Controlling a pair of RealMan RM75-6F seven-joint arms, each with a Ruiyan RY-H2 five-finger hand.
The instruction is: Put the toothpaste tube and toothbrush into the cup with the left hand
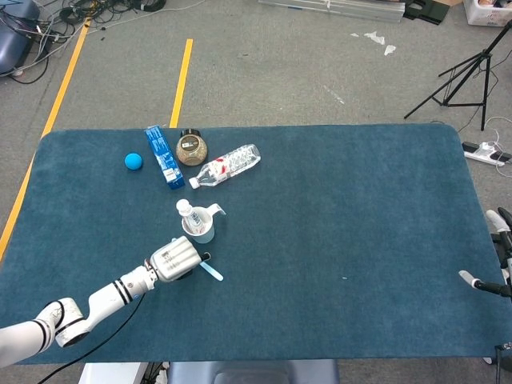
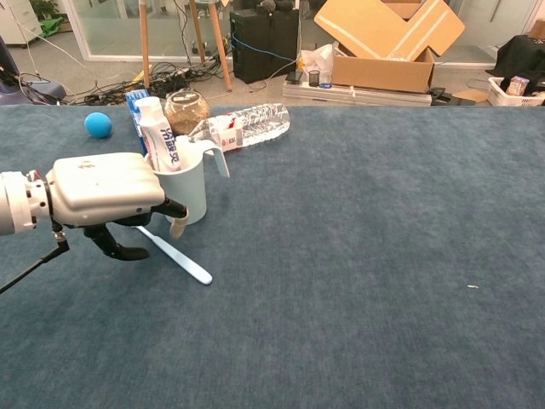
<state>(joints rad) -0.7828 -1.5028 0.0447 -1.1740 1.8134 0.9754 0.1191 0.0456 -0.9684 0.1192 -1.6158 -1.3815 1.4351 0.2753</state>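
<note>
The left hand (image 2: 106,189) hovers palm down over the brush end of the toothbrush (image 2: 179,258), fingers apart and holding nothing, just in front of the cup (image 2: 189,189). The one toothpaste tube (image 2: 159,136) stands in that one cup, the one toothbrush lies flat on the bench (image 2: 358,256). Behind sit one blue ball (image 2: 98,124), one blue box (image 1: 164,157), one jar (image 2: 186,109) and one water bottle (image 2: 249,124); the right hand (image 1: 498,260) waits at the right edge, fingers spread, empty.

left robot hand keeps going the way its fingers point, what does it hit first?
Likely the table top: the left robot hand is over the toothbrush, fingers aimed slightly down, past the front of the cup. Depth is unclear, so it may touch the cup instead.
</note>
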